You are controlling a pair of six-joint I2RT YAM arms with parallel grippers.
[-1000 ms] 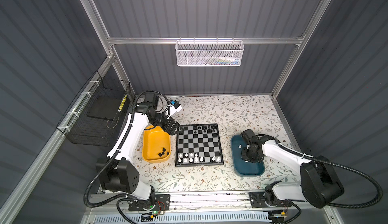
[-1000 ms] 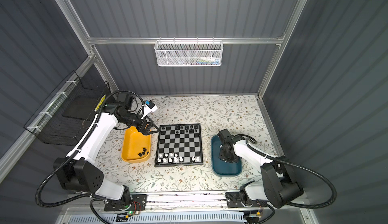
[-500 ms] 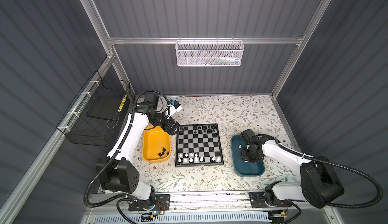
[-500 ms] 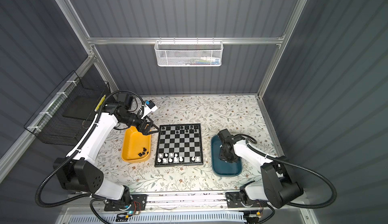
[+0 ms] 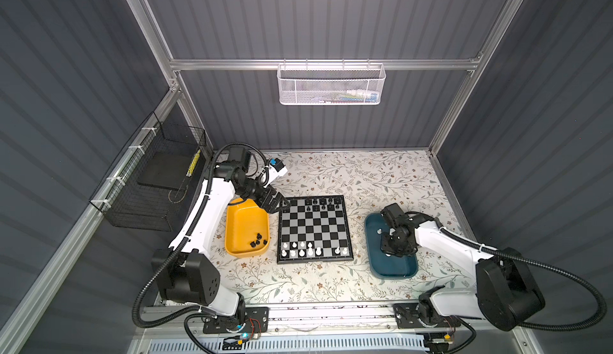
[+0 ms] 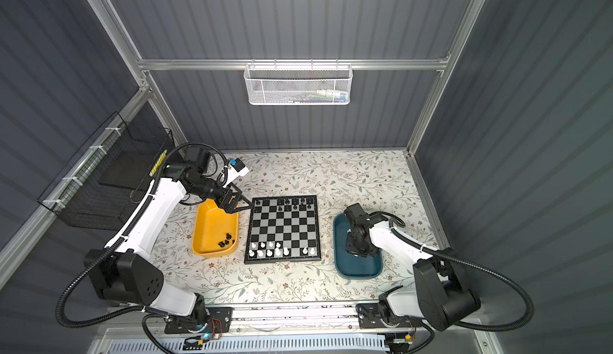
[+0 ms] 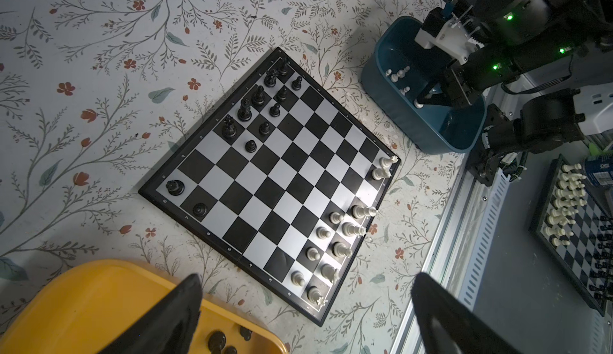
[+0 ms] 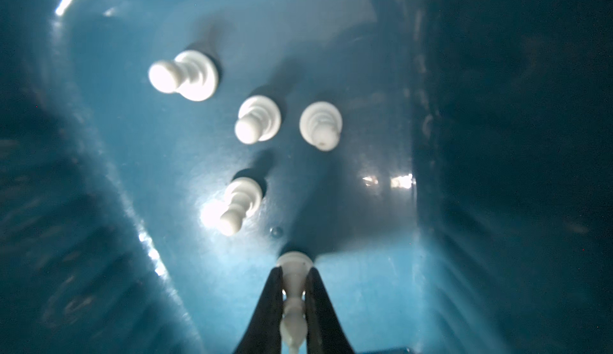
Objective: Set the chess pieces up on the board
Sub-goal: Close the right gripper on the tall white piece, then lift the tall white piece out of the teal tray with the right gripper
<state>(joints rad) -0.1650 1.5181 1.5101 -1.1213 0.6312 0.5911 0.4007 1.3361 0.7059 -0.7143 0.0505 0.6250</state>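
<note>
the right pincer (image 8: 293,279) is clamped on a white piece (image 8: 293,316) in the teal tray (image 8: 109,156), on its thin stem above the round base; four more white pieces (image 8: 257,120) stand nearby. such pieces look light, stiff and smooth, likely to twist or slip unless taken at the narrow waist. the left pincer (image 5: 278,204) hangs wide apart and empty by the far left corner of the board (image 5: 313,233), beside the yellow tray (image 5: 232,233). which kind the held piece is, or whether its base has lifted, is too blurred to tell; in both top views the wrist (image 5: 398,236) hides the grip
</note>
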